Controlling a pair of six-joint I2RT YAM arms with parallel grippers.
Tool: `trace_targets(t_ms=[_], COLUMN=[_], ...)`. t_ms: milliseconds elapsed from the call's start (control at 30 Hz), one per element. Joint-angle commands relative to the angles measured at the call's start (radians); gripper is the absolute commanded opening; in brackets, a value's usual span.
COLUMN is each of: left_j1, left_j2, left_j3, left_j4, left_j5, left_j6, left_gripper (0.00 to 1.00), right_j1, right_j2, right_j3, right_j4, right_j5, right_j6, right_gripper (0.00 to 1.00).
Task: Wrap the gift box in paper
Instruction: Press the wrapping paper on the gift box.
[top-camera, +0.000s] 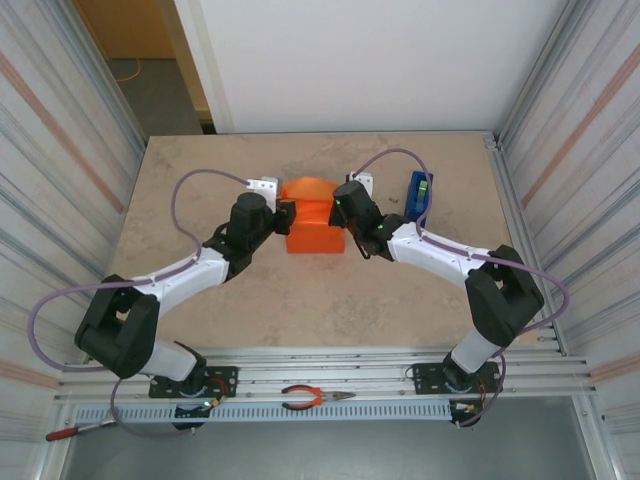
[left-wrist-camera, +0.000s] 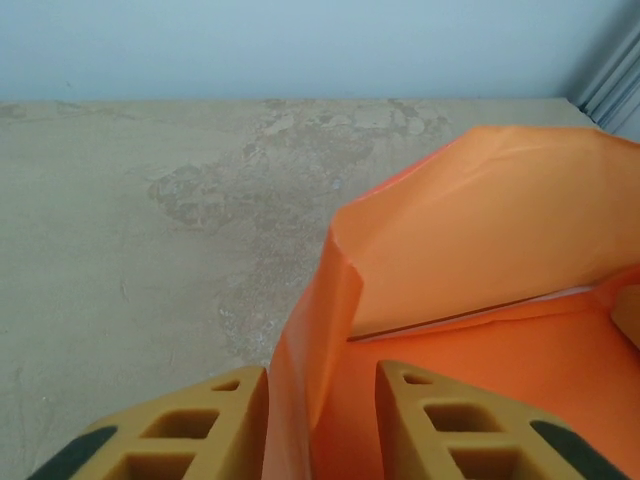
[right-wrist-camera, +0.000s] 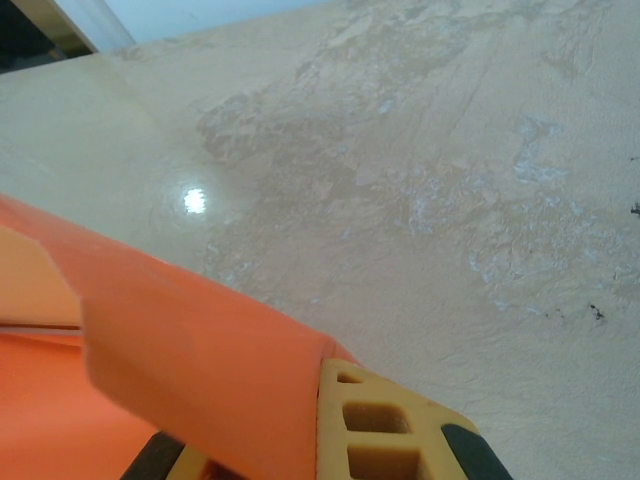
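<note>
- From above, finds the gift box (top-camera: 318, 238) mid-table, orange, with the paper (top-camera: 308, 190) curling up behind it, between the left gripper (top-camera: 289, 216) and the right gripper (top-camera: 344, 222).
- At left wrist, finds fingers (left-wrist-camera: 190, 440) straddling a raised paper edge; cannot tell whether clamped.
- At right wrist, finds fingers (right-wrist-camera: 390, 430) pressed together on a paper flap.

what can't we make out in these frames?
gift box: top view, paper wraps it, same orange, edges indistinct.
right claw: right wrist view, paper flap covers one finger.
left claw: left wrist view, bottom edge cuts fingers; paper contact unclear.
blue dispenser: top view, too small for detail.
</note>
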Motion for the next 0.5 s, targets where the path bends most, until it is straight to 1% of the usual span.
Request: trace_targets(t_ms=[0,33,100,133,167,200,233,267,300,333,367,400,467], left_j1=[-0.001,-0.001,-0.001,0.000,-0.001,0.000,0.000,-0.001,0.000,0.002,0.004,0.004,0.006], left_j2=[-0.016,-0.014,-0.015,-0.014,-0.013,-0.014,-0.015,-0.014,-0.014,-0.014,-0.013,-0.012,-0.013], left_j3=[0.035,0.038,0.045,0.048,0.050,0.056,0.060,0.064,0.069,0.072,0.075,0.082,0.093], left_j4=[0.027,0.028,0.027,0.027,0.027,0.022,0.018,0.018,0.017,0.017,0.021,0.022,0.021], left_j5=[0.014,0.016,0.021,0.023,0.023,0.021,0.018,0.018,0.022,0.030,0.042,0.051,0.053], left_j6=[0.021,0.024,0.023,0.023,0.023,0.024,0.025,0.030,0.033,0.035,0.035,0.035,0.035], left_gripper=[0.03,0.00,0.00,0.04,0.15,0.33,0.39,0.41,0.39,0.28,0.07,0.00,0.00], right_j1=[0.018,0.018,0.018,0.018,0.018,0.018,0.017,0.019,0.019,0.019,0.019,0.018,0.019], right_j2=[0.041,0.039,0.036,0.035,0.036,0.036,0.036,0.036,0.036,0.035,0.036,0.035,0.036], right_j3=[-0.008,-0.008,-0.010,-0.010,-0.010,-0.010,-0.010,-0.011,-0.012,-0.011,-0.011,-0.010,-0.010], right_j4=[-0.069,-0.069,-0.068,-0.071,-0.070,-0.070,-0.070,-0.070,-0.069,-0.069,-0.069,-0.069,-0.070], right_j5=[-0.039,-0.037,-0.037,-0.036,-0.036,-0.036,-0.036,-0.036,-0.036,-0.037,-0.038,-0.036,-0.036], right_j6=[0.002,0.002,0.002,0.002,0.002,0.002,0.002,0.002,0.002,0.002,0.002,0.002,0.002], right_gripper=[0.00,0.00,0.00,0.00,0.00,0.00,0.00,0.00,0.00,0.00,0.00,0.00,0.00])
